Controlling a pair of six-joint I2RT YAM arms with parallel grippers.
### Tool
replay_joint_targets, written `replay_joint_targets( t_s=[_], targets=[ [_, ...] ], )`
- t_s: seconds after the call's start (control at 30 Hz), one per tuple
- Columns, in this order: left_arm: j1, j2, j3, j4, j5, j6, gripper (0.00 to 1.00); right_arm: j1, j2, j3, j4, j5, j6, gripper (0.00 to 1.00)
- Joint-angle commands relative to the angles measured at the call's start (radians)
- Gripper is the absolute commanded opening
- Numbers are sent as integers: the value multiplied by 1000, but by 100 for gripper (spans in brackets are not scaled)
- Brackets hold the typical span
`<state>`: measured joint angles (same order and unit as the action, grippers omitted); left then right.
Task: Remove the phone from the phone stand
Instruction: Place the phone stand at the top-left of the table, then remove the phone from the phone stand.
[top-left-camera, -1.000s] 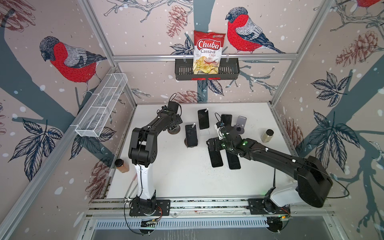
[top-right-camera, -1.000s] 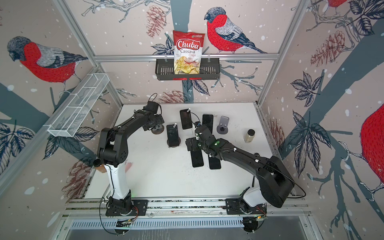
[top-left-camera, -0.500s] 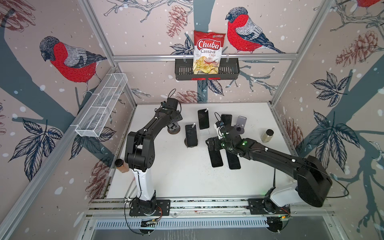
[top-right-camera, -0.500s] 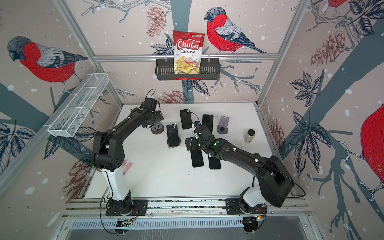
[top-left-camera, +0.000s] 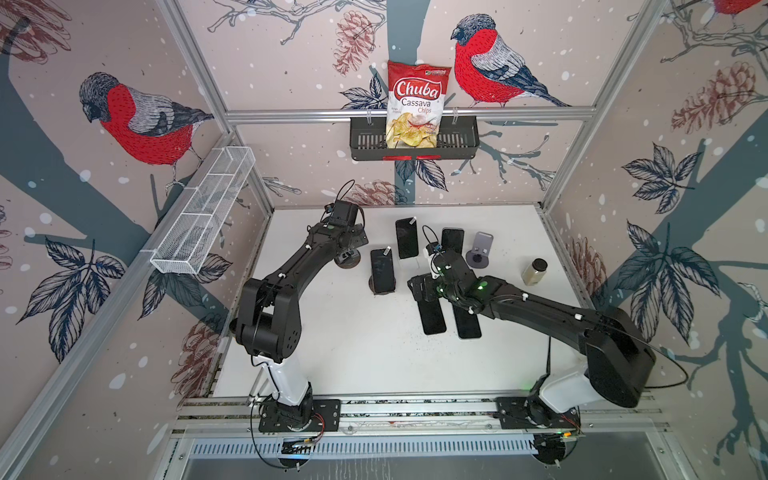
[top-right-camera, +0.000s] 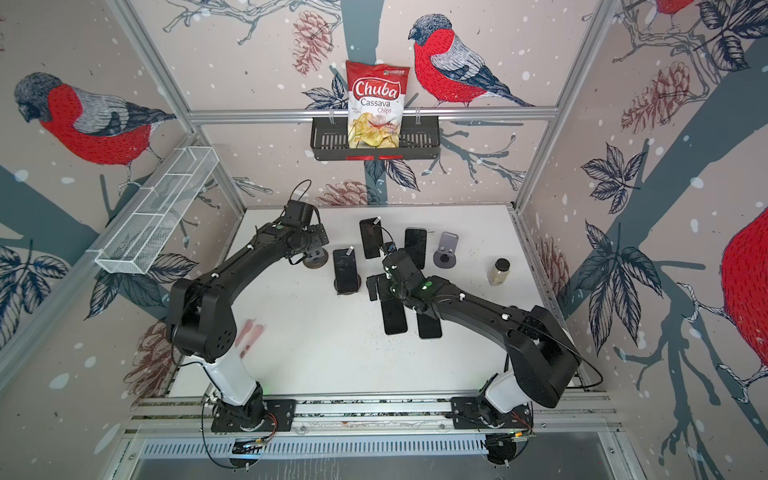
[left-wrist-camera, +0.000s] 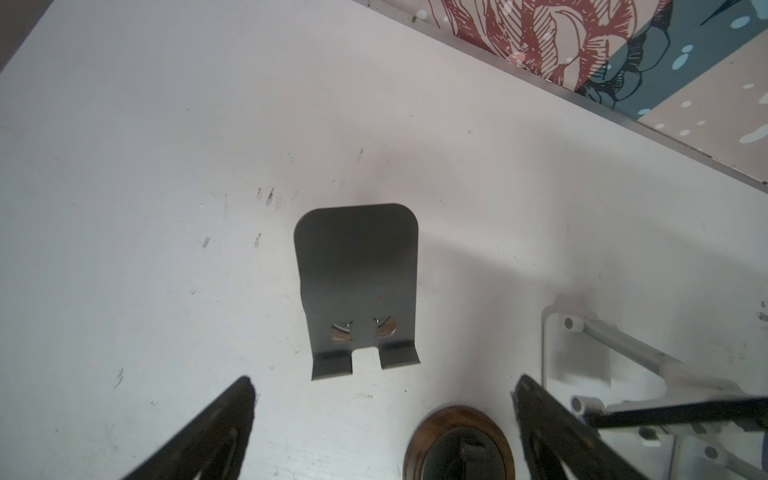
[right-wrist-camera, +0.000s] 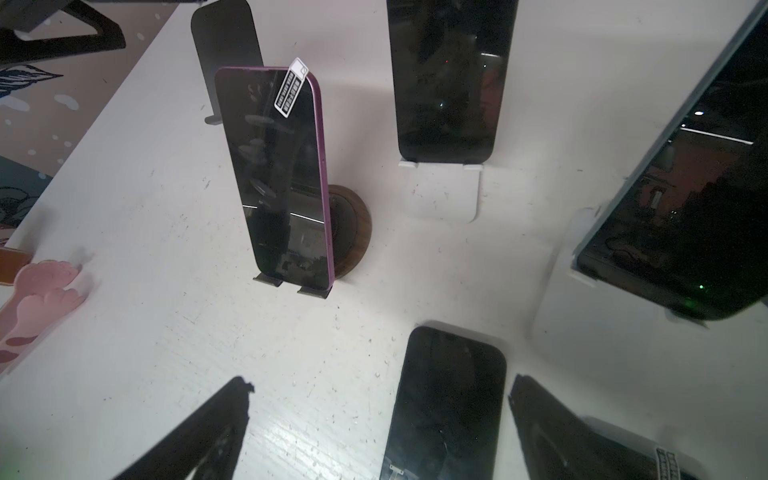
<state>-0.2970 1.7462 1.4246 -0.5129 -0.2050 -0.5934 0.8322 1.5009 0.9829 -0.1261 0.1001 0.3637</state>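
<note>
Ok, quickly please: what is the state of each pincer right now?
The left pincer: open, holding nothing.
The right pincer: open, holding nothing.

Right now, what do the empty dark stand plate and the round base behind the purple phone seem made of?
The empty dark stand plate: probably thin sheet metal, matte dark grey; thin edges, folded lips, punched slots. The round base behind the purple phone: likely wood, brown with streaky grain, low sheen; possibly veneer.
</note>
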Motion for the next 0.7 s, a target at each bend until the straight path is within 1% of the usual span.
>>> replay_joint_targets(
  t_s=[0.0, 0.1, 0.4, 0.67],
  targets=[
    [-4, -47, -46, 58, 55, 20, 96, 12, 12, 11, 43, 60, 0, 99],
    [-5, -105, -112, 96, 97, 17, 96, 24, 32, 25, 55, 84, 6, 99],
    [-5, -307, -355, 244, 230, -5, 96, 58, 115, 103, 79, 105, 2, 100],
    [-8, -449, -529, 307, 284, -49, 96, 81, 216, 173, 106, 110, -15, 100]
  ],
)
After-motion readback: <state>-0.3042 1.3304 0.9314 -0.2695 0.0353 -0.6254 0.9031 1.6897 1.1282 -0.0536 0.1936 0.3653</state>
